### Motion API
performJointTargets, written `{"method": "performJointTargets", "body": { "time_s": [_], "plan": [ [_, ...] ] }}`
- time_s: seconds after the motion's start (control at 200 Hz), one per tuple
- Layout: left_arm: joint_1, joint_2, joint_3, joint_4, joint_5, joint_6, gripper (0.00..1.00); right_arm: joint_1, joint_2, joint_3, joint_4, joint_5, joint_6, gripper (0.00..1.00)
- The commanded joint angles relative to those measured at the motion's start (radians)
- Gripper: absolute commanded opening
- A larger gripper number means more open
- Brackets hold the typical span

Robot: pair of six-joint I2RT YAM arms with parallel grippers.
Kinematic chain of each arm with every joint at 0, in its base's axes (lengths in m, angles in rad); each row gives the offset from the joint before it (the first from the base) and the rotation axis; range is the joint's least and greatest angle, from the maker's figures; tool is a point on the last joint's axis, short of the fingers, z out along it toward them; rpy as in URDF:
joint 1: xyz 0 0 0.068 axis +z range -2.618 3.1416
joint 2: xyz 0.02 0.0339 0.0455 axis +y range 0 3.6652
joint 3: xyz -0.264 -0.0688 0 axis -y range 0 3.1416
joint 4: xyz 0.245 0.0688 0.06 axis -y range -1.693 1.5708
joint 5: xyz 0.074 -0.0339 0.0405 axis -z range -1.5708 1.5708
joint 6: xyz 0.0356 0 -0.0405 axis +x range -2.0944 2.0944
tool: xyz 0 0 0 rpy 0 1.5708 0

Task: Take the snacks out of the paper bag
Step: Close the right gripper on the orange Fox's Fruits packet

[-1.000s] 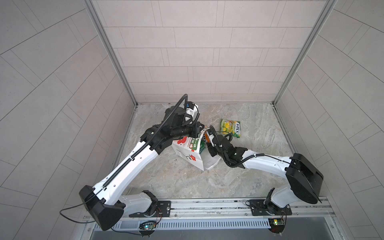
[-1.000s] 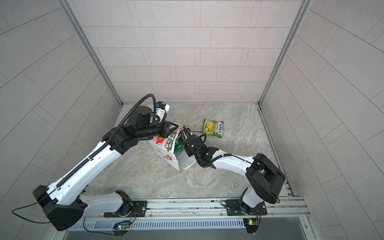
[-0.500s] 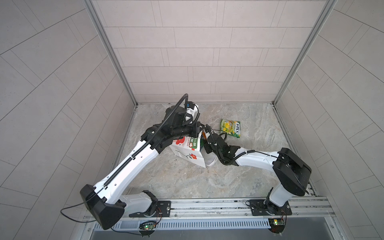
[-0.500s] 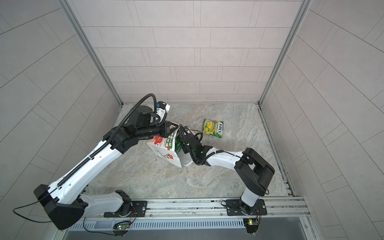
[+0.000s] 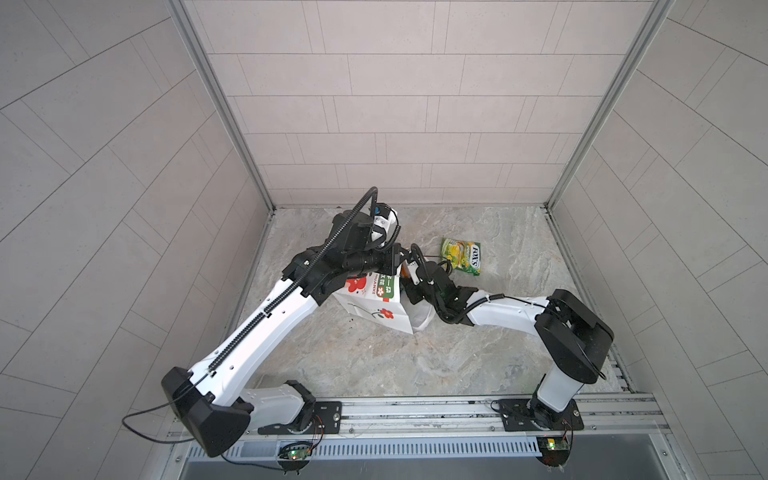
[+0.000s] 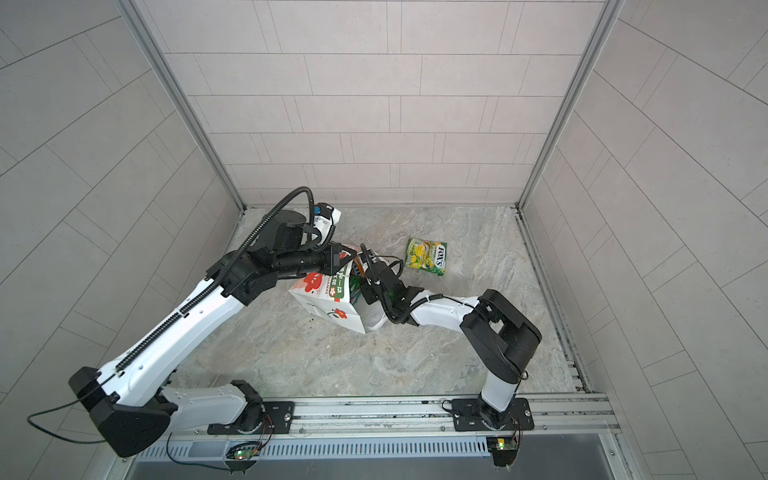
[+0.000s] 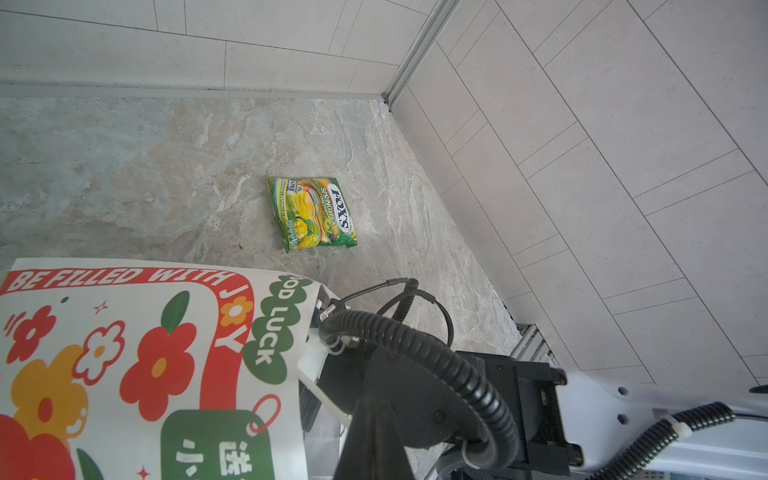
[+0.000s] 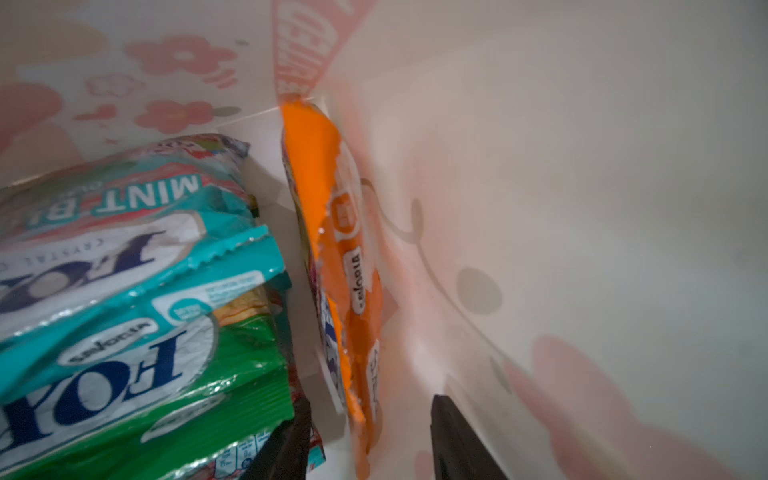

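Both top views: paper bag [image 5: 376,309] lying tipped on counter [image 5: 478,353], mouth facing right arm; green-yellow pouch [image 6: 426,255] lying flat beyond it. Left jaws sitting shut at bag's rim, grip hidden.
Left wrist: showing bag's flowered outside.
Right wrist, inside bag: open right jaws straddling orange pouch [image 8: 332,249], standing on edge, long axis running toward bag's bottom; teal pouches [image 8: 224,257] lying stacked beside.

The paper bag [image 7: 124,353] is white with red and orange flowers (green labels too), alongside a green-yellow pouch [image 7: 311,214] and an orange pouch [image 8: 328,232].
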Motion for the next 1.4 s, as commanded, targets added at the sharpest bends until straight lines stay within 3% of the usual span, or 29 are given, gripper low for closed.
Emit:
{"method": "performJointTargets", "body": {
  "time_s": [0.0, 0.215, 0.355, 0.665, 0.761, 0.916, 1.396],
  "plan": [
    [-0.012, -0.01, 0.06, 0.028, 0.067, 0.008, 0.0, -0.006, 0.025, 0.019, 0.039, -0.094, -0.02, 0.5],
    [-0.014, -0.004, 0.069, 0.027, 0.071, 0.01, 0.0, -0.02, 0.061, 0.061, 0.014, -0.138, -0.017, 0.5],
    [-0.014, 0.002, 0.078, 0.021, 0.071, 0.014, 0.0, -0.028, 0.082, 0.084, 0.01, -0.25, -0.038, 0.45],
    [-0.015, 0.011, 0.09, 0.012, 0.063, 0.02, 0.0, -0.031, 0.118, 0.142, -0.041, -0.493, -0.085, 0.46],
    [-0.015, 0.007, 0.092, 0.008, 0.06, 0.023, 0.0, -0.031, 0.137, 0.178, -0.097, -0.477, -0.102, 0.35],
    [-0.014, -0.003, 0.092, -0.012, 0.033, 0.039, 0.0, -0.03, 0.124, 0.183, -0.123, -0.443, -0.11, 0.0],
    [-0.014, -0.027, 0.064, -0.092, -0.125, 0.08, 0.0, -0.046, -0.153, -0.017, -0.049, -0.317, -0.066, 0.0]
  ]
}}
